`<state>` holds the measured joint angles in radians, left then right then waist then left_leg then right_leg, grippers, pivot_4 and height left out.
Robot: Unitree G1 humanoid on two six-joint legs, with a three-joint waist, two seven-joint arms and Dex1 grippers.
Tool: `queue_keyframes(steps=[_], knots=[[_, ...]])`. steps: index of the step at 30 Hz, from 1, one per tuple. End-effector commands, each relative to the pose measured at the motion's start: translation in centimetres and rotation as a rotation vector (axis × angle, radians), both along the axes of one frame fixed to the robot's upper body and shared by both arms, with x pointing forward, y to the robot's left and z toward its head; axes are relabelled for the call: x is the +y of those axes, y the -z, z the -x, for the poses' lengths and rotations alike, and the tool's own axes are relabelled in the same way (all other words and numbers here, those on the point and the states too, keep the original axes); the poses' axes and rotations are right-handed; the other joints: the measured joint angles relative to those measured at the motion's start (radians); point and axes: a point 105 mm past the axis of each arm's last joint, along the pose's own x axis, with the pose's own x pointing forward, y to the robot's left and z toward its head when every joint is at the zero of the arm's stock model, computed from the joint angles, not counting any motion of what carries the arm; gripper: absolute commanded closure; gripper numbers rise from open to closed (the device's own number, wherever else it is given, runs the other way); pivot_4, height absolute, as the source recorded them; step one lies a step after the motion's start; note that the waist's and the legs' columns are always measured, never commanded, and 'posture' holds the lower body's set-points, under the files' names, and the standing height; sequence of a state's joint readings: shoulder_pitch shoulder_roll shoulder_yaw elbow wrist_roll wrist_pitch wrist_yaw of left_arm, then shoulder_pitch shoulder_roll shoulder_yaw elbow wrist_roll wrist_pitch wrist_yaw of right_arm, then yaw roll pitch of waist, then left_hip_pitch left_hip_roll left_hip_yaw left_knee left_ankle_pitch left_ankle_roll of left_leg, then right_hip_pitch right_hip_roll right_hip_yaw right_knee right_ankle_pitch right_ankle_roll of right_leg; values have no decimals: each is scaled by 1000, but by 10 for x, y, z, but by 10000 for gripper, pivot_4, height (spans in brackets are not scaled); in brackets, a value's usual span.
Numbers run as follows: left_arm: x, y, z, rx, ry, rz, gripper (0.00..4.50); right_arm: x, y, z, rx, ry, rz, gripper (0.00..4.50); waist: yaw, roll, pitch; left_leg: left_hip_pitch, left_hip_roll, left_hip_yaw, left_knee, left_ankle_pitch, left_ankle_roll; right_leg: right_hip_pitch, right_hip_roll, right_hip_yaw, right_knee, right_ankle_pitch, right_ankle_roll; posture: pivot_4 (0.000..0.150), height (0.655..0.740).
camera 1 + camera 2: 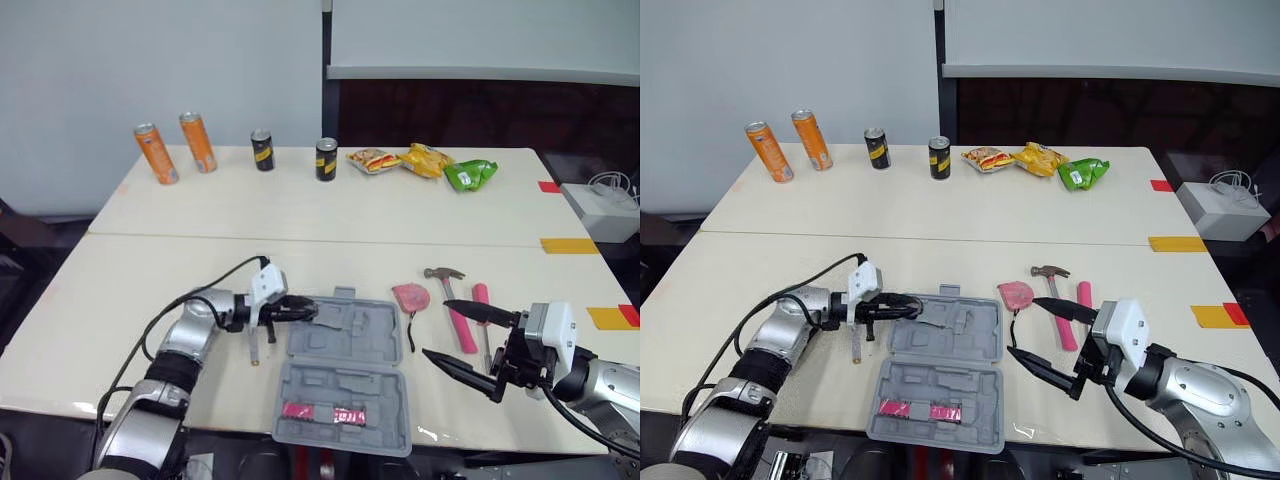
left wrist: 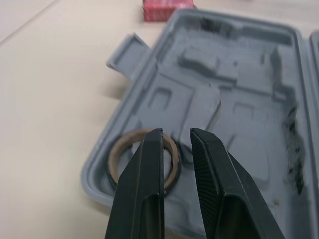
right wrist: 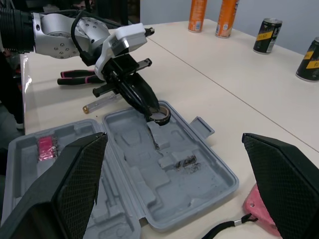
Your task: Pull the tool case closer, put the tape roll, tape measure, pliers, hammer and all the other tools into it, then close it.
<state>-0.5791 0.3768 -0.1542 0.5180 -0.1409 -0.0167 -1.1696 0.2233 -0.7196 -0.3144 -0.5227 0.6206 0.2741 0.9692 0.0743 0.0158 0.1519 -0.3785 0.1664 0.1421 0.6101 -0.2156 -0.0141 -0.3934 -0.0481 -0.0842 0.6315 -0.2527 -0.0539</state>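
Cream rectangular table [image 1: 300,215] ran across the scene, w/ a second one butted behind it. Grey moulded plastic tool case [image 1: 340,395] lay open flat at the near edge, centre, w/ two pink labels [image 1: 325,412] in its near half.

R gripper [image 1: 436,327] hung just right of the case over the table, fingers spread wide, nothing btw them. L gripper [image 1: 308,310] reached in from the left over the case's far left corner. Its fingers stood a narrow gap apart, tips at the brown-and-black tape roll [image 2: 114,162]. The roll lay in that corner pocket, and its rim showed in the gap w/o being clamped, as far as could be seen.

Right of the case:
- steel-headed hammer w/ pink handle [image 1: 443,275]
- pink-handled screwdriver [image 1: 481,295] just beside it
- pink tape measure [image 1: 411,296] w/ black strap, nearest the case

Left of the case, by the L arm, lay pink-and-black pliers [image 3: 79,77] and a clear-handled screwdriver [image 3: 99,103], both on the table.

Along the far table edge:
- two orange cans [image 1: 157,153] [image 1: 198,142]
- two black cans [image 1: 262,150] [image 1: 326,159]
- three snack bags: red-and-white [image 1: 374,160], yellow [image 1: 426,159], green [image 1: 470,175]

A white box [image 1: 600,208] sat off to the far right.
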Motion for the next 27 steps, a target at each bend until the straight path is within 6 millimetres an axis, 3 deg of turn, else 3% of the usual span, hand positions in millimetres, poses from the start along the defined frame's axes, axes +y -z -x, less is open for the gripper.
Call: queue_keyframes(steps=[1,6,10,12,16,23,27], knots=[[6,-38,1,-15,-66,128,36250,3,-7,-2,-21,-22,-20,0,-1,0,0,0,0,0,0,0,0,0,0,0,0,0,-1,1500,7400],[18,-68,-1,-48,-274,333,36250,11,-13,-10,-58,4,-97,0,-4,0,0,0,0,0,0,0,0,0,0,0,1,-2,-3,1500,7400],[33,-70,6,-42,-393,409,36250,20,-7,-19,-83,63,-136,0,-5,0,0,0,0,0,0,0,0,0,0,-1,0,-2,-3,1500,7400],[44,-69,16,-23,-431,470,36250,22,5,-26,-39,101,-134,0,-11,0,0,0,0,0,0,0,0,0,1,-1,0,-2,-4,1500,7400],[72,-50,43,19,-503,478,25141,4,21,-34,-23,180,-133,0,-21,0,0,0,0,0,0,0,0,0,1,0,-1,-2,-4,1500,7400],[131,-15,101,83,-667,386,1866,-44,41,-4,22,189,-91,0,-23,-2,3,-1,0,0,-2,0,0,1,1,0,-8,-2,-4,1500,7400],[157,-3,137,128,-762,343,102,-80,54,15,74,265,-61,0,-23,-3,5,4,0,1,-5,-1,1,8,1,0,-15,-2,-3,1500,7400]])
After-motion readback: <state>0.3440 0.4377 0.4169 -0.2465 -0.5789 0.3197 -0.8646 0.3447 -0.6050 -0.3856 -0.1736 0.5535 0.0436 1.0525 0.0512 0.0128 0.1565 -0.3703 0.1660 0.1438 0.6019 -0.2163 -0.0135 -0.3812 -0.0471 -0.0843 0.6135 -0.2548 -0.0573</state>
